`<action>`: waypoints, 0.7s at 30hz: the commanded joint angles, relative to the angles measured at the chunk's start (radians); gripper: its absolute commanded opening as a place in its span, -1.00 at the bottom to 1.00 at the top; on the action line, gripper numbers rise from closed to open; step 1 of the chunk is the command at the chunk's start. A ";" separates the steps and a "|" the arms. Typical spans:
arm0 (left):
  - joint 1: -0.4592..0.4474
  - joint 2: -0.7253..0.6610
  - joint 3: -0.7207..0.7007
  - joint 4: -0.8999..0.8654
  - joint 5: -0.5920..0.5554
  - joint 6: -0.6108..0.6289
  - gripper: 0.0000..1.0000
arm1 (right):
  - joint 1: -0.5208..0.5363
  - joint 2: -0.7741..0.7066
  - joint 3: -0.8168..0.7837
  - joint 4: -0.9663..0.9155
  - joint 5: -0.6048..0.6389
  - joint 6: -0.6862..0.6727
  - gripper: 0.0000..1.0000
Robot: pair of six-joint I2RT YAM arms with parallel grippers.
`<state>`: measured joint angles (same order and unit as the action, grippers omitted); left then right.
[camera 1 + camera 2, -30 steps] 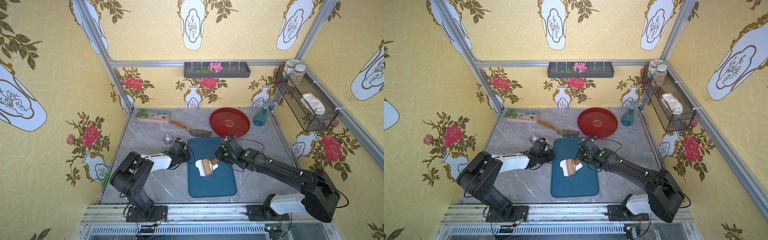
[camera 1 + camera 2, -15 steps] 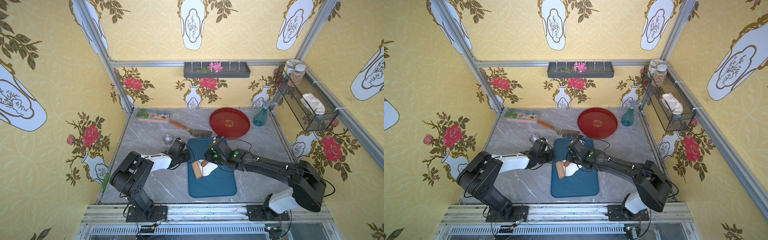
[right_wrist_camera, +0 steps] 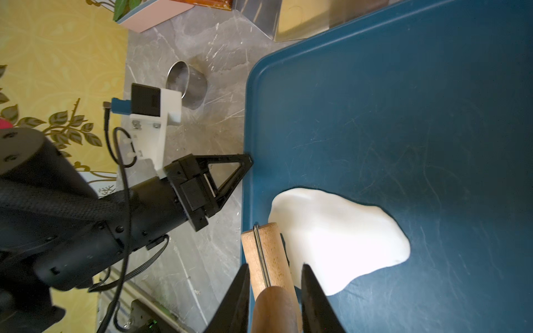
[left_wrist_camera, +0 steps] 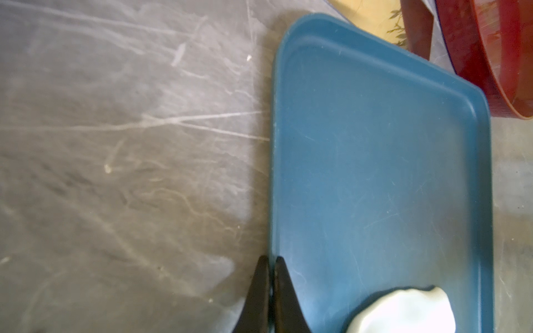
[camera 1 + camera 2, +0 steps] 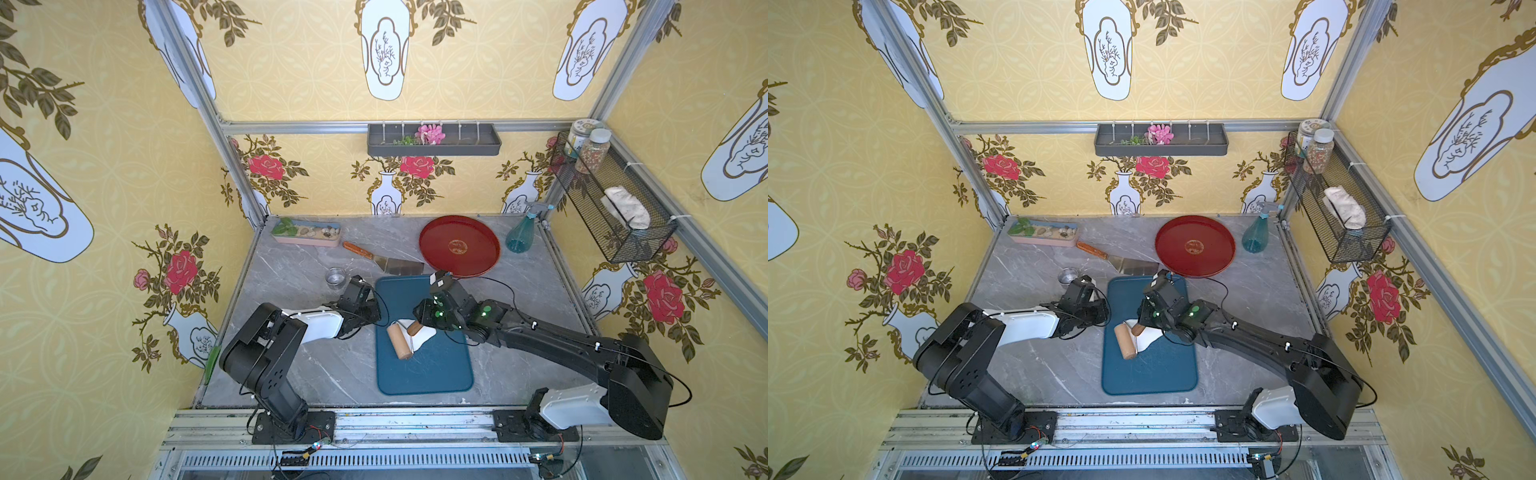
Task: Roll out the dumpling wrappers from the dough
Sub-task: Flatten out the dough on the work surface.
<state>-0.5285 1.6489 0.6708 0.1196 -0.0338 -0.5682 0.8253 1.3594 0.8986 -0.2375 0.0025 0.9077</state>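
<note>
— Grippers?
— Right gripper clamps the roller by its handle. Left gripper is closed, tips at the blue tray rim
— Dough?
— Flattened white dough, irregular outline, lies on the tray with the roller drum on its edge

Grey marble table, blue mat, red tray, scraper, steel cup, spray bottle

Red tray; teal spray bottle
</note>
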 commanded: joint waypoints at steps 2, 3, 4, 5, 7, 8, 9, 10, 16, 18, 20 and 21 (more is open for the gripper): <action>0.002 0.011 -0.012 -0.110 -0.025 0.016 -1.00 | -0.044 -0.033 -0.019 0.106 -0.048 0.014 -1.00; 0.002 0.011 -0.012 -0.109 -0.025 0.016 -1.00 | -0.055 -0.038 -0.023 0.118 -0.055 0.018 -1.00; 0.002 0.011 -0.012 -0.109 -0.025 0.016 -1.00 | -0.063 -0.046 -0.027 0.123 -0.055 0.020 -1.00; 0.001 0.011 -0.013 -0.109 -0.025 0.016 -1.00 | -0.069 -0.050 -0.025 0.124 -0.055 0.020 -1.00; 0.002 0.011 -0.012 -0.109 -0.024 0.016 -1.00 | -0.078 -0.053 -0.017 0.109 -0.039 0.017 -1.00; 0.002 0.012 -0.012 -0.109 -0.024 0.016 -1.00 | -0.079 -0.053 -0.014 0.099 -0.025 0.017 -1.00; 0.002 0.012 -0.011 -0.109 -0.025 0.016 -1.00 | -0.080 -0.051 -0.012 0.084 -0.011 0.017 -1.00; 0.002 0.014 -0.011 -0.108 -0.025 0.016 -1.00 | -0.082 -0.046 -0.004 0.071 0.002 0.017 -1.00; 0.002 0.018 -0.010 -0.108 -0.021 0.016 -1.00 | -0.100 0.004 0.010 0.017 0.037 0.053 -1.00; 0.002 0.019 -0.010 -0.108 -0.023 0.016 -1.00 | -0.102 0.019 0.009 0.015 0.038 0.057 -1.00; 0.002 0.019 -0.011 -0.108 -0.025 0.015 -1.00 | -0.102 0.033 0.003 0.018 0.038 0.058 -1.00; 0.002 0.019 -0.010 -0.108 -0.025 0.016 -1.00 | -0.103 0.037 0.000 0.020 0.037 0.059 -1.00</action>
<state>-0.5285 1.6501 0.6712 0.1196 -0.0338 -0.5682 0.7235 1.3888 0.8974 -0.2428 0.0307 0.9463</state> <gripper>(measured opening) 0.074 0.299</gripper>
